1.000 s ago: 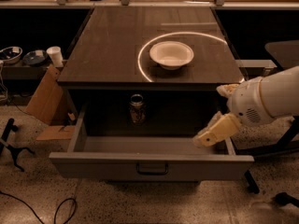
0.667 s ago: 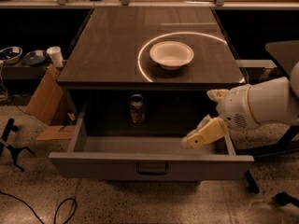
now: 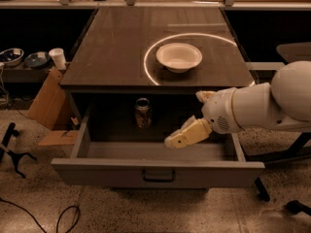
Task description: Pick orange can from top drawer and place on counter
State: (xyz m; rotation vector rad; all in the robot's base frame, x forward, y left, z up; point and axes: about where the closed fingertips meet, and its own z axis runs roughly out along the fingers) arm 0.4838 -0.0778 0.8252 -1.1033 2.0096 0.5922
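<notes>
The orange can [image 3: 143,113] stands upright at the back of the open top drawer [image 3: 158,171], a little left of its middle. My gripper [image 3: 176,140] hangs over the drawer's inside, to the right of the can and nearer the front, apart from it. The white arm reaches in from the right. The counter [image 3: 116,47] lies above the drawer and shows a bright ring reflection.
A white bowl [image 3: 179,57] sits on the counter inside the light ring. A white paper cup [image 3: 58,58] and dishes stand on a low shelf at the left. A cardboard box [image 3: 46,101] leans beside the cabinet. Cables and a black stand lie on the floor.
My gripper and arm have moved left over the drawer, closer to the can. The can and the bowl have not moved.
</notes>
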